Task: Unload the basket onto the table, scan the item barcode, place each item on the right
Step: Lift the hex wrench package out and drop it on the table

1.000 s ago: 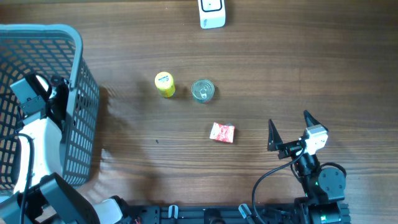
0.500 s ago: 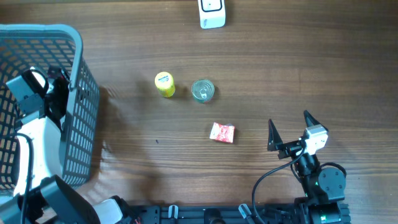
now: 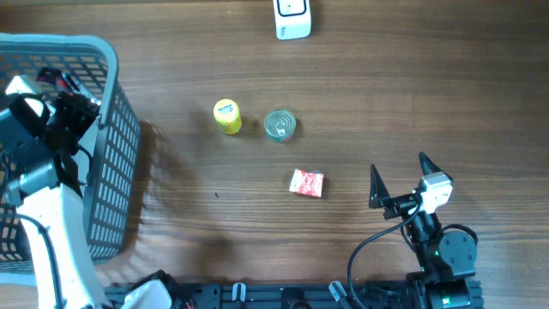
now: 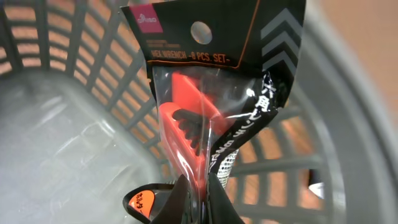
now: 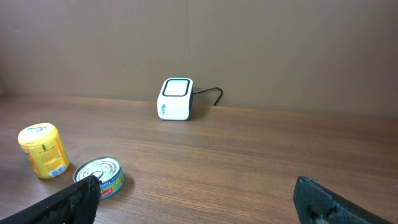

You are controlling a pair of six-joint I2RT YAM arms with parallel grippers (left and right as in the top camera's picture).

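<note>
A hex wrench packet [image 4: 211, 93], black-carded with an orange holder inside, is gripped at its lower edge by the left hand [image 4: 193, 205], which is closed tight on it. The packet is held within the grey basket [image 3: 116, 172] at the left end of the counter [image 3: 429, 77], the mesh walls being seen close behind it. The pick-up can be judged done; the carry to the white scanner [image 3: 292, 19] at the far edge and the presenting of the barcode are not yet done. The right hand [image 3: 400, 167] is spread wide and holds nothing, well apart from the scanner. A yellow tub [image 3: 227, 116], a tin [image 3: 280, 124] and a red packet [image 3: 307, 183] are left on the counter between.

No barcode can be made out with certainty: the packet's lower print is creased and blurred. From overhead the packet is partly hidden by the arm, and the basket floor is cut off.
</note>
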